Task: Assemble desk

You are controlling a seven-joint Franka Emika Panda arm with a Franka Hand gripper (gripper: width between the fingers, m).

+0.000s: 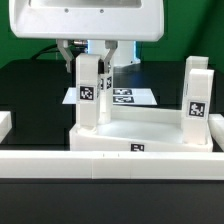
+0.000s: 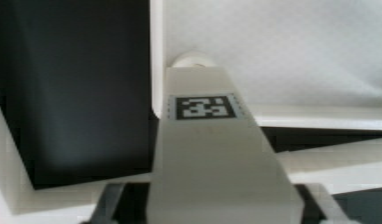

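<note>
The white desk top (image 1: 150,130) lies rim-up in the middle of the exterior view, with a tag on its front wall. One white tagged leg (image 1: 90,95) stands upright at its left corner, and another leg (image 1: 197,97) stands at its right corner. My gripper (image 1: 95,55) comes down from above onto the upper end of the left leg. In the wrist view that leg (image 2: 209,135) fills the middle between my dark fingers (image 2: 124,199), which lie against its two sides. My gripper (image 2: 218,200) is shut on it.
The marker board (image 1: 125,97) lies flat behind the desk top. A long low white rail (image 1: 110,165) runs across the front of the black table. A white block (image 1: 5,122) sits at the exterior view's left edge.
</note>
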